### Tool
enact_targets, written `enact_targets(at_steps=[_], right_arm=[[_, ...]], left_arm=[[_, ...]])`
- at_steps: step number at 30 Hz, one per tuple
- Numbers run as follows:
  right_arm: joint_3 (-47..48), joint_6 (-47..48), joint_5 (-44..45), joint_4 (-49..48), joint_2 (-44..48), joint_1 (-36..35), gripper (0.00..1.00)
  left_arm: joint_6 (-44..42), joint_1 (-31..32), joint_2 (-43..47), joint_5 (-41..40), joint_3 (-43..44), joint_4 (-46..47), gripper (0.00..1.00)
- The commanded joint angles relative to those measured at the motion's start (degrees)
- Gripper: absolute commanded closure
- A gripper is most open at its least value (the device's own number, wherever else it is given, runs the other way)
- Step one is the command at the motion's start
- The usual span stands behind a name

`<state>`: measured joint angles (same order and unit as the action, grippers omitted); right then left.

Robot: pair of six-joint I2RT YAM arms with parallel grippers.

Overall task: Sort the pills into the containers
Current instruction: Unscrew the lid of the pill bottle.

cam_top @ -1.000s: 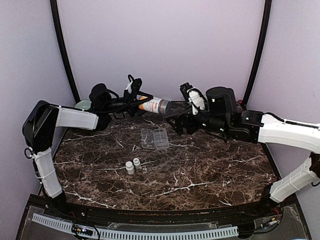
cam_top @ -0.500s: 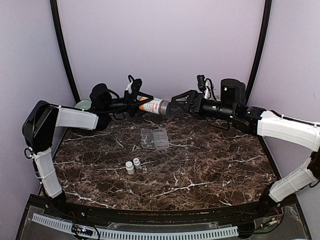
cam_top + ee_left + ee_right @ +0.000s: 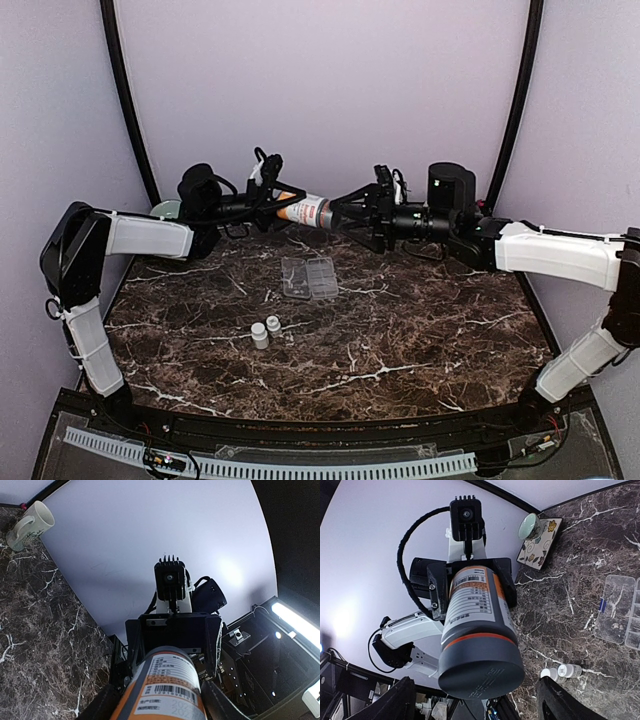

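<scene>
A: From the left, what is each arm doing?

B: The left claw (image 3: 276,205) is clamped round the body of the orange bottle (image 3: 308,211) and holds it on its side in the air over the tabletop (image 3: 430,340). The bottle's grey cap (image 3: 481,666) points toward the right arm. The right claw (image 3: 341,215) stands open with a finger on each side of the cap, and the wrist view shows a gap on both sides.

A: So which step is this?

B: Opening the bottle, I'd say. I can't see any pills, so they are presumably inside it.

A: And the pill box (image 3: 309,277)?

B: It lies flat on the tabletop, farther back than the bottle and well apart from both claws. Two small white bottles (image 3: 265,331) stand nearer the front.

A: What does the next move call for?

B: Probably the right claw closing squarely on the cap and twisting it, while the left keeps the bottle from turning.
</scene>
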<state>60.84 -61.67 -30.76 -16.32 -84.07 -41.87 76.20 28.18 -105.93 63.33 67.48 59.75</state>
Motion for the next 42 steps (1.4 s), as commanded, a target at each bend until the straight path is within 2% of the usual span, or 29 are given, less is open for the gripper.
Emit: enact_targets(at_steps=[1, 10, 13, 16, 19, 26, 36, 42], right_arm=[[1.4, -2.6, -2.6, -5.3, -1.0, 0.4, 0.17], [2.7, -3.8, -3.8, -6.0, -3.1, 0.4, 0.26], [2.9, -4.0, -4.0, -6.5, -3.5, 0.4, 0.36], [3.5, -2.3, -3.8, -5.0, -3.6, 0.4, 0.52], [4.8, 3.2, -2.3, 0.1, -2.9, 0.4, 0.57], [9.1, 23.8, 8.0, 16.2, -0.6, 0.1, 0.6], [9.2, 44.1, 20.9, 22.3, 2.3, -2.9, 0.6], [7.3, 53.4, 29.6, 22.1, 4.6, -5.5, 0.6]], left_arm=[[-1.1, 0.3, 3.4, -0.2, 1.0, 1.1, 1.0], [-1.1, 0.5, 3.4, -0.2, 1.1, 1.2, 1.0], [-1.1, 0.4, 3.4, -0.3, 1.1, 1.1, 1.0], [-1.1, 0.5, 3.3, -0.4, 1.2, 1.0, 1.0], [-1.2, 0.4, 3.2, -0.7, 1.2, 0.8, 1.0], [0.6, 0.4, 2.5, -1.1, 1.5, 2.0, 1.0], [4.0, 0.5, 1.7, -1.8, 1.6, 4.9, 1.0], [5.7, 0.5, 1.0, -1.6, 1.8, 6.6, 1.0]])
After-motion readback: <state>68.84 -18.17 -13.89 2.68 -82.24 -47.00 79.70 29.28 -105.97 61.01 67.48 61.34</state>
